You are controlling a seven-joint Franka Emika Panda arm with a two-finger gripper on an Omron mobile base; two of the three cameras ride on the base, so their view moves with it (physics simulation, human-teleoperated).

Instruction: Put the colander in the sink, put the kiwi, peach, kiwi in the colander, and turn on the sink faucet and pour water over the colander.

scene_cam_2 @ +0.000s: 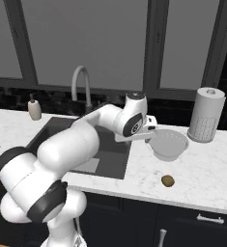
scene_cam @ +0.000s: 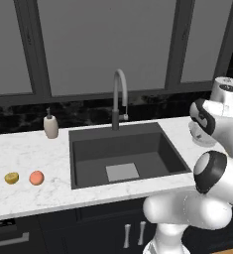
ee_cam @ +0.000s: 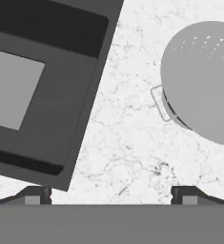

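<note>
Right base view: colander point(scene_cam_2: 169, 144) sits on the worktop just right of the sink point(scene_cam_2: 112, 161), not yet in the basin; step 1 of task not done. Gripper point(scene_cam_2: 151, 129) hangs over the worktop strip btwn sink's right edge and colander, beside colander's near rim; no contact visible. Hand view: finger tips point(ee_cam: 37, 194) stand wide apart at the bottom, nothing btwn them, marble below; colander's side handle point(ee_cam: 159, 102) lies ahead, off to one side. Brownish kiwi point(scene_cam_2: 167, 180) near worktop's front edge, right of sink. Left base view: peach point(scene_cam: 36, 177) and an olive-yellow fruit point(scene_cam: 11, 177), prob. 2nd kiwi, side by side on the left worktop, well apart from sink. Sink faucet point(scene_cam: 119, 99) at back edge, no water stream, basin bare. Judgement: 0 of 3 stages complete; left = grasp + move colander, load 3 fruits, open tap.
</note>
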